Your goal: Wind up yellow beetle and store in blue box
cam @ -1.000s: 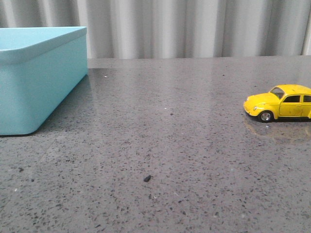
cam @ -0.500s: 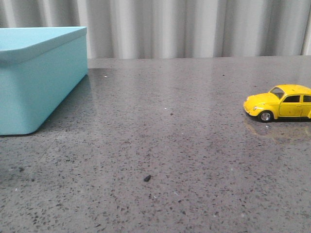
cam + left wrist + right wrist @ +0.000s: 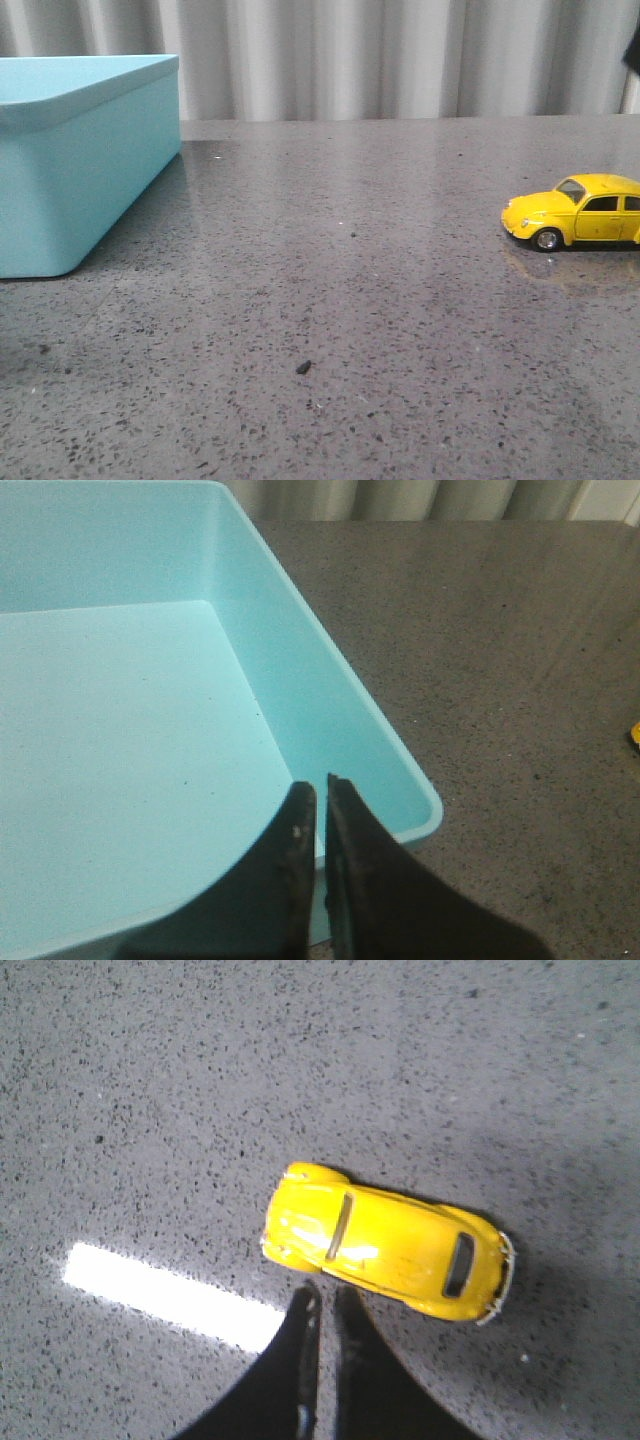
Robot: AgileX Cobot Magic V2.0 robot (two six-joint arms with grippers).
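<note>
The yellow beetle (image 3: 580, 212) stands on its wheels on the grey speckled table at the right, nose pointing left. In the right wrist view the beetle (image 3: 385, 1240) lies just beyond the tips of my right gripper (image 3: 328, 1295). That gripper is shut and empty, hovering above the table beside the car. The blue box (image 3: 80, 170) stands at the far left and is empty. In the left wrist view my left gripper (image 3: 321, 785) is shut and empty above the box's near corner (image 3: 415, 800). Neither gripper's fingers show in the front view.
A dark part of the right arm (image 3: 632, 50) shows at the front view's top right edge. A small dark speck (image 3: 303, 367) lies on the table in the middle front. A bright strip of reflected light (image 3: 160, 1290) lies beside the car. A pleated curtain hangs behind.
A dark part of the right arm has come into the top right edge of the front view. The beetle and the box have not moved.
</note>
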